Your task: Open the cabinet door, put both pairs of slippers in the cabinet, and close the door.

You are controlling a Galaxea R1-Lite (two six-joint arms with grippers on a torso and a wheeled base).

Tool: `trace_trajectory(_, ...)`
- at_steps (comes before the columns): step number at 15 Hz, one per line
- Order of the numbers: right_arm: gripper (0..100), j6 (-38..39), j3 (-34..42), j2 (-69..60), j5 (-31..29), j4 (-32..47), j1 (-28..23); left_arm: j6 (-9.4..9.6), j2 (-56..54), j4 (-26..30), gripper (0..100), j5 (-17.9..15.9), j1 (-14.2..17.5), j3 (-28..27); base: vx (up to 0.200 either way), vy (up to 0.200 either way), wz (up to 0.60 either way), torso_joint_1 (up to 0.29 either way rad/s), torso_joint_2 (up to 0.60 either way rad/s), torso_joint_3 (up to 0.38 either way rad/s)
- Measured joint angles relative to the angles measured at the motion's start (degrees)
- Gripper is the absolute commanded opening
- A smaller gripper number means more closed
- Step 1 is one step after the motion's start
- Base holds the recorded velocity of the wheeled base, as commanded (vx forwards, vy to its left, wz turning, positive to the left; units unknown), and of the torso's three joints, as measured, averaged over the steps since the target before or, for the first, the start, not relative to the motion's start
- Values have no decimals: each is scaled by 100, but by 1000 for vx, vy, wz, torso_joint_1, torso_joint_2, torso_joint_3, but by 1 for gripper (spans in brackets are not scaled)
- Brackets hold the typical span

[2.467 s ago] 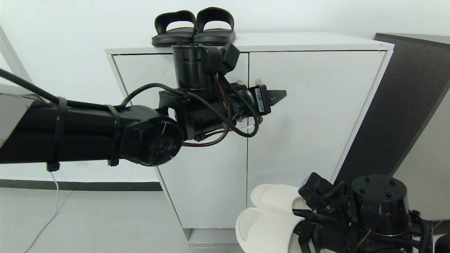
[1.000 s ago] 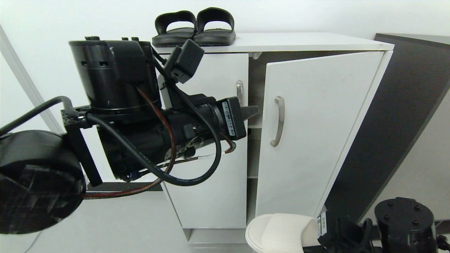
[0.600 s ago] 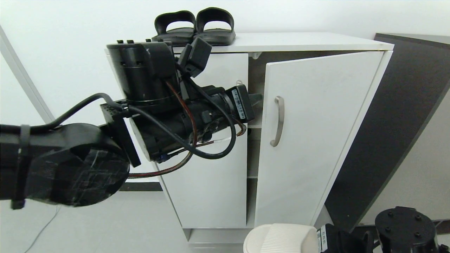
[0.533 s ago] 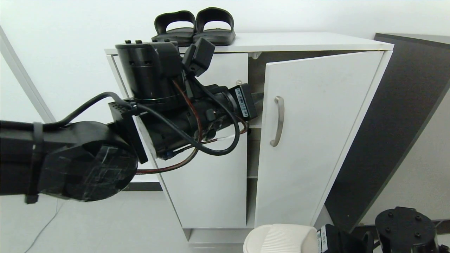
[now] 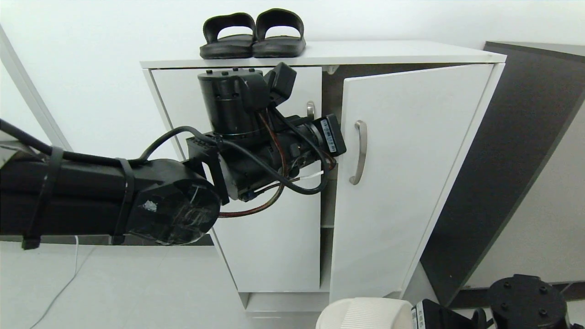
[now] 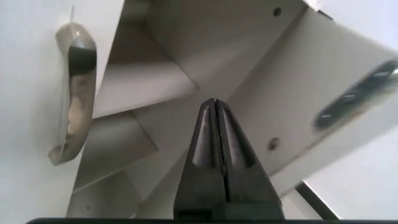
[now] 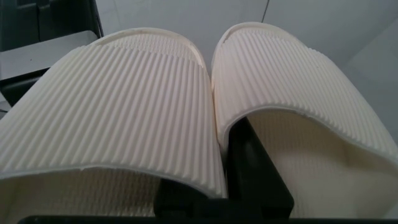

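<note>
The white cabinet (image 5: 402,51) has its right door (image 5: 411,173) ajar and its left door (image 5: 269,246) closed. A pair of black slippers (image 5: 253,34) rests on its top. My left arm (image 5: 274,146) is stretched to the dark gap between the doors. The left gripper (image 6: 216,106) is shut and empty, pointing at the inner shelves (image 6: 143,93), between the left door's handle (image 6: 73,93) and the right door's handle (image 6: 357,93). Low in front of the cabinet, my right gripper (image 7: 244,146) is shut on the pair of white ribbed slippers (image 7: 124,106) (image 5: 365,313).
Another cabinet with a dark grey side stands to the right of the cabinet. A white wall stands behind, with pale floor (image 5: 114,288) to the left and a thin cable (image 5: 59,292) lying on it.
The right door, closed 2.5 s ago, now stands ajar. My left arm pulled back, then pushed its gripper into the gap. The white slippers sank lower in the view.
</note>
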Motion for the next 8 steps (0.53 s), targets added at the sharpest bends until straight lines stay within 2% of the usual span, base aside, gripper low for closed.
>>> trace_trajectory(3, 0, 2, 48, -5, 101, -2, 35, 16, 33, -440, 0, -40, -344, 182, -200, 0, 0, -1, 2, 2)
trace_trajectory(4, 0, 0, 94, -13, 199, 5, 49, 24, 50, -655, 0, -38, -545, 265, -200, 0, 0, 7, 2, 2)
trace_trajectory(6, 0, -4, 149, -46, 229, 0, 123, 137, 124, -945, 0, -51, -868, 347, -200, 0, 0, -2, 5, 5)
trace_trajectory(7, 0, -6, 157, -61, 232, 0, 149, 158, 184, -1040, 0, -46, -931, 317, -200, 0, 0, 2, 2, 7)
trace_trajectory(8, 0, -4, 168, -72, 229, 2, 162, 163, 273, -1270, 0, -38, -945, 249, 0, 0, 0, 0, 0, 0)
